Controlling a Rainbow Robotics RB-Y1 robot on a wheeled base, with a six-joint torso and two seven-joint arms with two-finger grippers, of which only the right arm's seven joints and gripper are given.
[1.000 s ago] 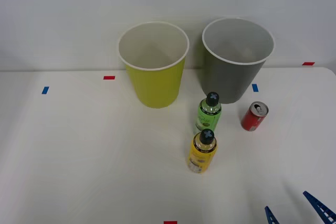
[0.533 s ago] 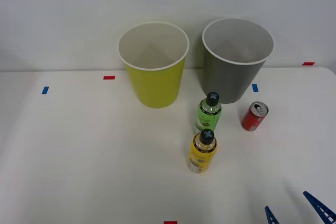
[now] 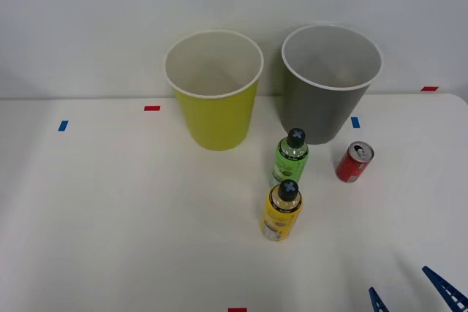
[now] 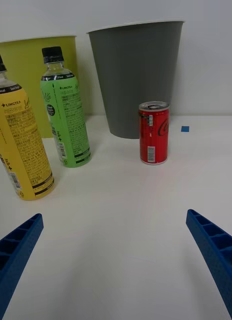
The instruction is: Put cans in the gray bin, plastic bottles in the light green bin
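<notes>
Nothing is seen to have moved since the earlier frames: the bins, bottles, can and blue fingertips are all found where they were a second ago.

On the white table (image 3: pixel 110 217), the light green bin (image 3: pixel 214 104) is placed at the far side, left of centre, upright with its white rim and pale interior showing. Just to its right, the gray bin (image 3: pixel 329 85) is set upright as well, close beside it but not touching.

Nearer than the bins, the green-labelled bottle (image 3: pixel 291 157) is stood upright in front of the gap between the two bins, closer to the gray one. The yellow-labelled bottle (image 3: pixel 281 212) is stood upright just nearer than it and slightly to its left. Both are topped with black caps.

To the right of the green-labelled bottle, the red can (image 3: pixel 354 163) is stood upright near the foot of the gray bin, apart from it; in the right wrist view it is seen straight ahead, between the two fingers' lines.

At the near right edge, the right gripper (image 3: pixel 413 296) is held low over the table with its ribbed blue fingers (image 4: pixel 215 250) spread wide apart and nothing between them, well apart from the can and bottles.

Small red and blue tape marks (image 3: pixel 151 108) are stuck on the table.
</notes>
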